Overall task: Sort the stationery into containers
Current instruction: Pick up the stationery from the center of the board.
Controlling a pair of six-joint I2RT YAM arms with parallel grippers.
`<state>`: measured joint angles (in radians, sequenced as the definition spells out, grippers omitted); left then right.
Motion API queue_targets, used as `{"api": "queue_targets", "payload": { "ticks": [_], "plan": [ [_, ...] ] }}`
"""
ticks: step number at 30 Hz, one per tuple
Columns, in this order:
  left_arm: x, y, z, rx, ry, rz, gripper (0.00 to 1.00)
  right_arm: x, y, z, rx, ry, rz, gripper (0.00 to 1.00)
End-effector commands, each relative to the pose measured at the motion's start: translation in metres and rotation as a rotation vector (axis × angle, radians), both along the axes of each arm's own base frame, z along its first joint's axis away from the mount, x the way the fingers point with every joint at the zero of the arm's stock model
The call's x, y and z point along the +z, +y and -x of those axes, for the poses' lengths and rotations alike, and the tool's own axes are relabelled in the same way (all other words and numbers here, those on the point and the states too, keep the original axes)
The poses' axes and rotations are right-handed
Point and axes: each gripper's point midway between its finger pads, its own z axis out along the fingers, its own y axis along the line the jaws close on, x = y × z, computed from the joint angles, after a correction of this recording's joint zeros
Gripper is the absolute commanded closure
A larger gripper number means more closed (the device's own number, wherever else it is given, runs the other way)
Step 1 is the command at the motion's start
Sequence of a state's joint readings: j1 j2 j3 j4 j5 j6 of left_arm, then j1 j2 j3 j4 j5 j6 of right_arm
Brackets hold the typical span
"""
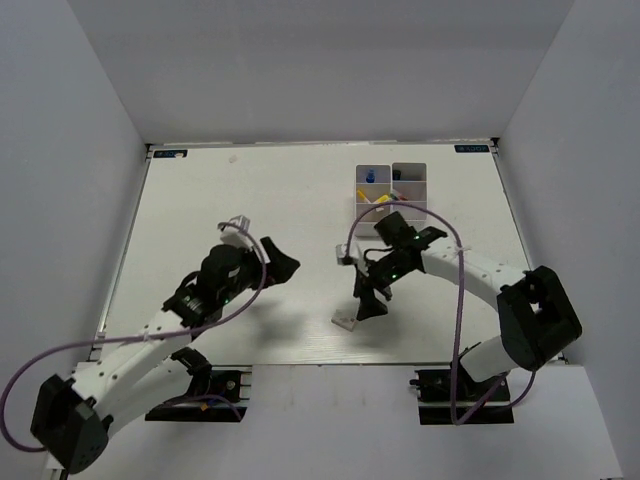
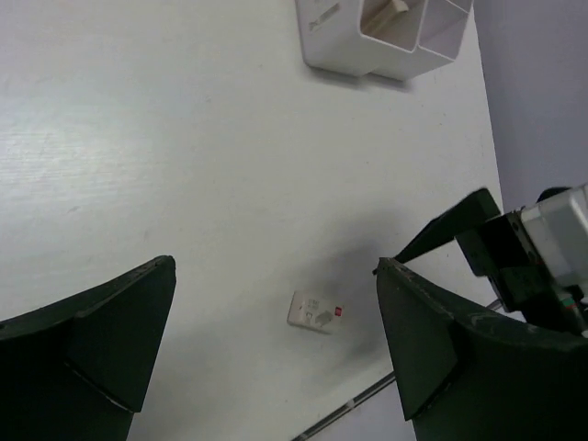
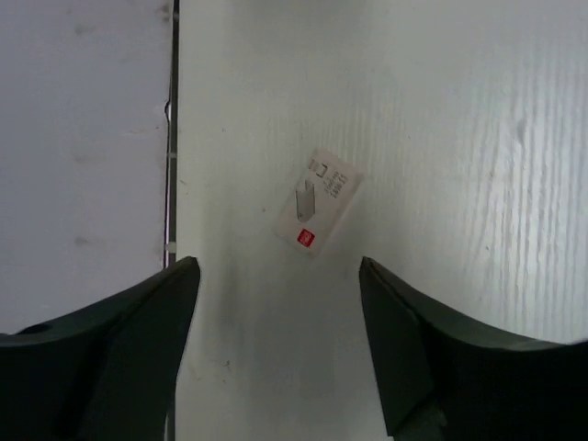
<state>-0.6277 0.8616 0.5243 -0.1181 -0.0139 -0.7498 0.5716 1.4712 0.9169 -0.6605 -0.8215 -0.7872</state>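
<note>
While two arms reach over a white desk (image 1: 250, 200), one small white eraser (image 1: 345, 321) with a red mark lies flat near the desk's front edge, just right of centre. The right pincer (image 1: 370, 298) hangs above it, its two fingers spread, gripping nothing and clear of the eraser. The left pincer (image 1: 280, 262) hovers further left, well apart from the eraser, its two fingers spread wide as well. Towards the far right stands one cluster of white bins (image 1: 391, 180) in two columns, well apart from the eraser. Inside show one blue-topped item (image 1: 371, 176) and two yellow items (image 1: 381, 198); other contents are too small to tell.
</note>
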Motion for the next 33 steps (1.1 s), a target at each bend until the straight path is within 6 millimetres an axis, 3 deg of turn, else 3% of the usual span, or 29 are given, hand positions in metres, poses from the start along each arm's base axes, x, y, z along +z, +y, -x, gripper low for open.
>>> {"api": "queue_targets", "payload": {
  "ticks": [1,3,5,6,7,11,13,17,18,21,24,31,33],
  "plan": [
    [-0.006,0.028,0.012,0.160,0.059,0.066,0.00,-0.002,0.026,-0.009,-0.032,-0.117,0.081,0.29],
    [-0.014,0.043,0.018,0.209,0.077,0.037,0.00,-0.012,0.028,-0.013,-0.081,-0.129,0.143,0.34],
    [-0.008,0.052,0.023,0.232,0.063,0.034,0.00,-0.020,0.034,-0.016,-0.134,-0.167,0.195,0.34],
    [-0.015,0.059,0.027,0.251,0.084,0.003,0.00,-0.023,0.034,-0.012,-0.134,-0.178,0.208,0.32],
    [-0.014,0.060,0.028,0.251,0.091,-0.004,0.00,-0.027,0.038,-0.008,-0.142,-0.178,0.217,0.32],
    [-0.015,0.066,0.033,0.260,0.101,-0.019,0.00,-0.042,0.038,-0.023,-0.256,-0.281,0.314,0.37],
    [-0.019,0.068,0.036,0.265,0.118,-0.025,0.00,-0.058,0.035,-0.018,-0.264,-0.245,0.383,0.37],
    [-0.017,0.071,0.038,0.274,0.118,-0.031,0.00,-0.069,0.044,0.002,-0.240,-0.233,0.409,0.26],
    [-0.016,0.073,0.038,0.282,0.118,-0.037,0.00,-0.070,0.043,-0.001,-0.273,-0.254,0.417,0.26],
    [-0.015,0.076,0.038,0.291,0.115,-0.040,0.00,-0.084,0.031,0.001,-0.293,-0.297,0.481,0.25],
    [-0.015,0.076,0.038,0.291,0.115,-0.040,0.00,-0.092,0.019,-0.006,-0.317,-0.345,0.514,0.33],
    [-0.018,0.071,0.035,0.281,0.111,-0.029,0.00,-0.089,0.018,-0.011,-0.318,-0.362,0.508,0.86],
    [-0.018,0.070,0.034,0.281,0.110,-0.028,0.00,-0.080,0.020,-0.019,-0.334,-0.373,0.489,0.92]
  ]
}}
